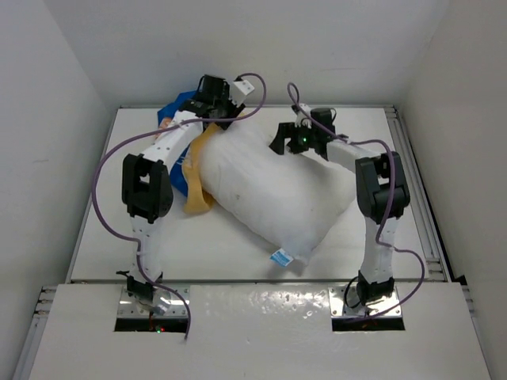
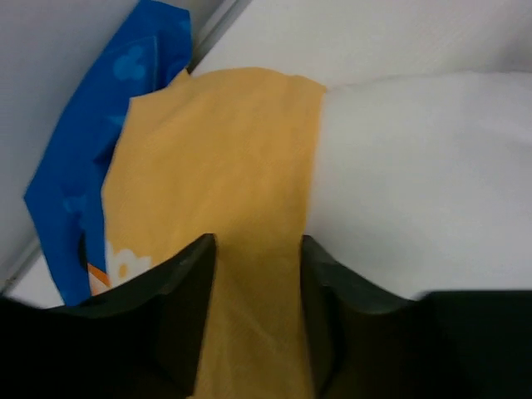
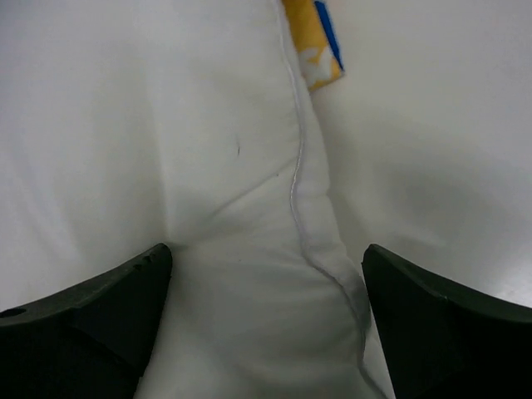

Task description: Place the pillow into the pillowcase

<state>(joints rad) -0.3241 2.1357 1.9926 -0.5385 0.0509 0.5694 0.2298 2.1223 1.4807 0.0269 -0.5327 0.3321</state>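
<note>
Top view, pillow (image 1: 277,190): lies diagonally across the middle of the table (image 1: 119,237), with the tag corner near-right and the far-left end against the pillowcase (image 1: 194,170).
Top view, pillowcase: bunched at far left, blue by the far wall, an orange strip along the pillow's left side. Nearly all of the pillow shows bare.
Top view, my left pincer (image 1: 212,120): at the pillow's far-left end, over the orange cloth.
Top view, my right pincer (image 1: 281,145): over the pillow's far edge, apart from the case.
Left wrist, left pincer (image 2: 256,320): jaws about half closed, orange cloth bunched between them and touching both fingers (image 2: 187,307). I read this as still closing on the case, not yet a hold.
Left wrist, layers: I cannot tell whether one or both are between the jaws.
Right wrist, right pincer (image 3: 266,324): jaws spread wide and holding nothing, straddling the pillow's seam edge. A case corner (image 3: 316,50) lies far of it.
Step in hand (judgement): drawing the case mouth over the pillow's far-left end.
To do it well: lift the orange edge gently so the mouth gapes. Clamp the right pincer on the seam and feed the pillow in, rather than dragging the cloth.
Risk: a pinch through both layers holds the mouth shut.
</note>
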